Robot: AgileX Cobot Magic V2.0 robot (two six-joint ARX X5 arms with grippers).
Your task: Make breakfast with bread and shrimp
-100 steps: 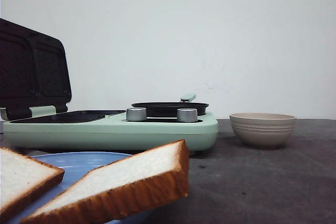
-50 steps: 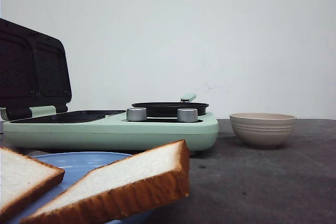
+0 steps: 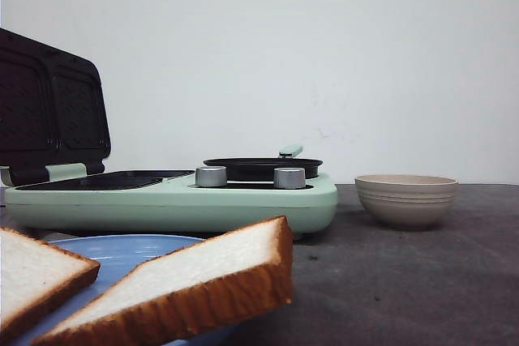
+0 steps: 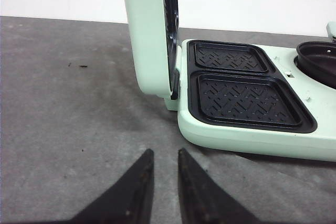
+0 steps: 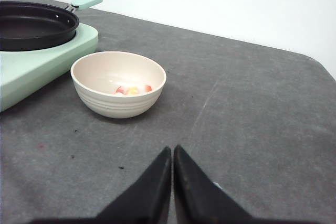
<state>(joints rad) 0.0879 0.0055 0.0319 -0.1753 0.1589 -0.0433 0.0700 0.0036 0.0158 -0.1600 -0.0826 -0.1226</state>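
breakfast not yet started: bread on its plate, shrimp in the bowl, cooker open and empty.

nearest the front camera, two slices of bread [image 3: 190,281] lie on a blue plate [image 3: 122,250], untouched. behind them stands a mint green cooker [image 3: 174,200] with its lid [image 3: 53,107] raised; both dark grill wells [image 4: 247,98] are bare, and the round pan [image 3: 261,168] on its right side looks empty too. further right, apart from the cooker, a beige ribbed bowl [image 5: 118,83] holds a few small pink-orange shrimp [image 5: 132,90] at its bottom. the left claw [image 4: 160,162] hangs over bare table beside the cooker, fingers slightly parted, holding nothing. the right claw [image 5: 172,156] points toward the bowl, fingers pressed together, also empty. judging by this, every step remains: bread and shrimp into the cooker.
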